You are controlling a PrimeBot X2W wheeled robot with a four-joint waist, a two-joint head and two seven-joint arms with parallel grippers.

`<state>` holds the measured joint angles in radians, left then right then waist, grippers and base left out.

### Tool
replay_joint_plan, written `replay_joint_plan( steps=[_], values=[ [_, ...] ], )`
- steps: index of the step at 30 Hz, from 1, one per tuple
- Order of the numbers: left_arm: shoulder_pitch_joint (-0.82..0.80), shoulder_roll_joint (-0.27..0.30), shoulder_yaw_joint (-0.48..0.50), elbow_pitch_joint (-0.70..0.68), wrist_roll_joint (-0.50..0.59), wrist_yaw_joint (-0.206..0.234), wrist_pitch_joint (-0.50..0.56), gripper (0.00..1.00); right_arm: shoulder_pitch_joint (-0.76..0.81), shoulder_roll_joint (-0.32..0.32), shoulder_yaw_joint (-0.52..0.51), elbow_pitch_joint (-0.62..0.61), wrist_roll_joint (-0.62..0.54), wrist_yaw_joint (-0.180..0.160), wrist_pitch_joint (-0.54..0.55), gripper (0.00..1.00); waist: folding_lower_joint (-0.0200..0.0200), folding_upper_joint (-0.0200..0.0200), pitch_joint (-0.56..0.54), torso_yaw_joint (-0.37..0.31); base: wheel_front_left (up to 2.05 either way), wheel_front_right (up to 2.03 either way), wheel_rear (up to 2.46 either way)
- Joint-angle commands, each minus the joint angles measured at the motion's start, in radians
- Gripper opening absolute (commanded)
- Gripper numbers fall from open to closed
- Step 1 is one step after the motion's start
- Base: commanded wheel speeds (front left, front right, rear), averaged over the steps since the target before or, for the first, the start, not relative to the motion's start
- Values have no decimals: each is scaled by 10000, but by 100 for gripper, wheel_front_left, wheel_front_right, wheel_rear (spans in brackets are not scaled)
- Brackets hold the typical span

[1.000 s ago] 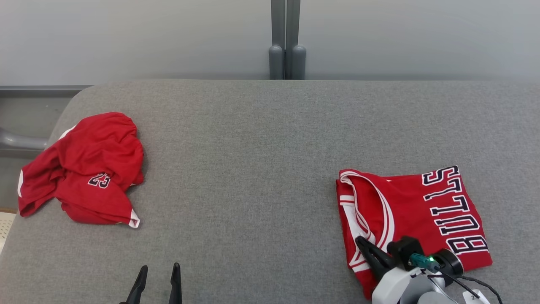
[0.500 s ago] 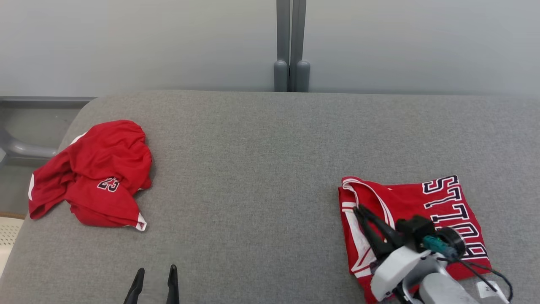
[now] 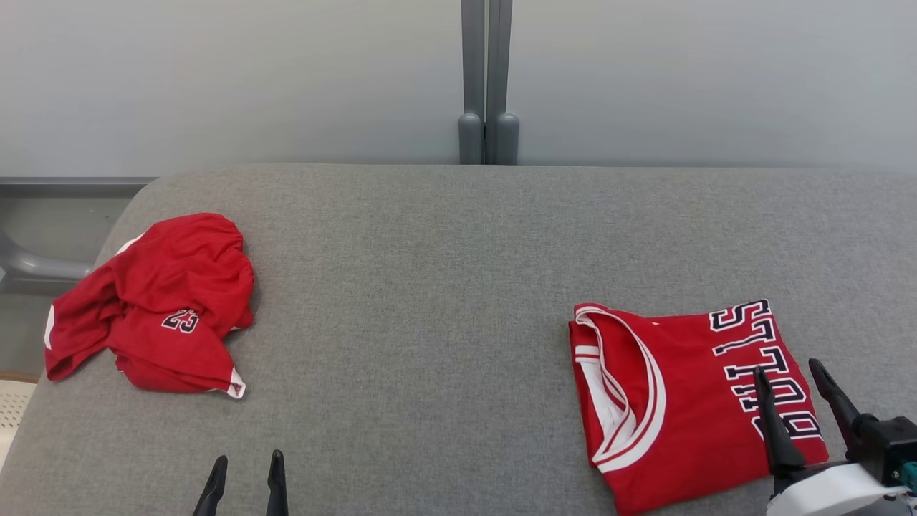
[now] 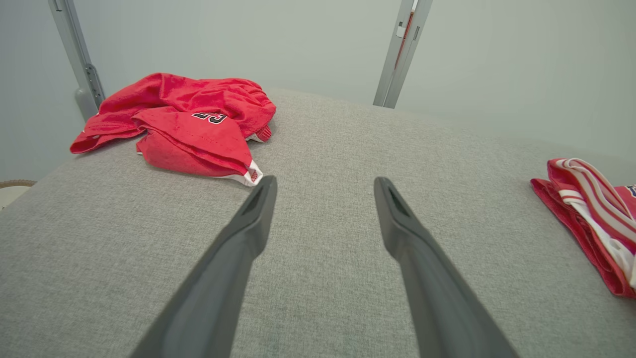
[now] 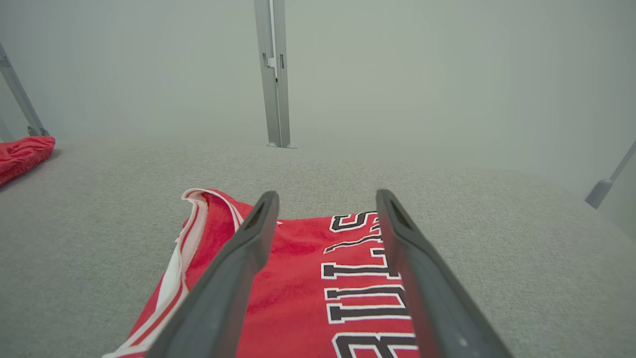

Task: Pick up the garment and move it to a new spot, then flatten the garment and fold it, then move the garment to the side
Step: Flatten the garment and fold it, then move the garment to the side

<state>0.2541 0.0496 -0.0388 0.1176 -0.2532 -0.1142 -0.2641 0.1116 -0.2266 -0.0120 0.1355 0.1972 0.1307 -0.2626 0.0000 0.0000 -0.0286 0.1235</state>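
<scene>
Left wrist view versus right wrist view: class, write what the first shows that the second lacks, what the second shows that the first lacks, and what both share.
First alone: the number 23 on the crumpled garment, and the left gripper, jaws apart above the gray surface. Second alone: the BULLS lettering on the folded jersey, and the right gripper, jaws apart over that jersey. Both: the two red garments, each cut off at an edge in the other arm's view, the gray surface, a pale wall and a gray post.
</scene>
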Motion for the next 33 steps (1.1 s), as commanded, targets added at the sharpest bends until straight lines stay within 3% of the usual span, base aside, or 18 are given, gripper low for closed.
replay_joint_plan(
  steps=[1, 30, 33],
  values=[
    [-160, 20, 10, 30, 66, -36, -1, 100, 192, 57, -62, 105, -33, 0, -28, 100, 0, 0, 15, 33, 0, 0, 0],
    [-464, 20, -265, 174, 183, -174, -1, 100, -68, 477, -366, 328, 185, 0, -30, 100, 0, 0, 252, -120, 0, 0, 0],
    [-570, 19, -246, 97, 101, -175, -1, 100, -509, 214, -317, 1161, 266, 0, -30, 100, 0, 0, 565, -203, 0, 0, 0]
  ],
)
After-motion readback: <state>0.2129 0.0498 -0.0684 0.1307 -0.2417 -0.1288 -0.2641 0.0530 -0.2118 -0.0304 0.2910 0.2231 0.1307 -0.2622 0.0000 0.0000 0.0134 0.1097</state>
